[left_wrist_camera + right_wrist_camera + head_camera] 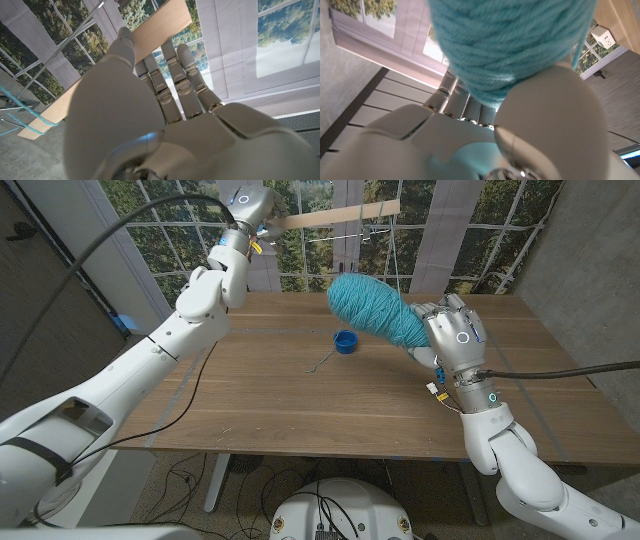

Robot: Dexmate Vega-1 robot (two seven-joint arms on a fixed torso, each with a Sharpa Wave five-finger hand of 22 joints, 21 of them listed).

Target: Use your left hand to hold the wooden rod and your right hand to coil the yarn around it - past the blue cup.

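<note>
Flat wooden rod [335, 218] held high; teal yarn [375, 312] above blue cup [345, 341].

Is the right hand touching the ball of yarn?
Touching. The right wrist view shows the right hand with fingers wrapped against the yarn ball.

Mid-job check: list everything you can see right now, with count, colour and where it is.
wooden rod: one, light wood, held up in the air beyond the table's far edge
yarn: one skein, teal, lifted above the table; a strand runs up to the rod
blue cup: one, blue, mid-table
table: one, brown wood
left hand: grips the rod
right hand: holds the yarn
</note>
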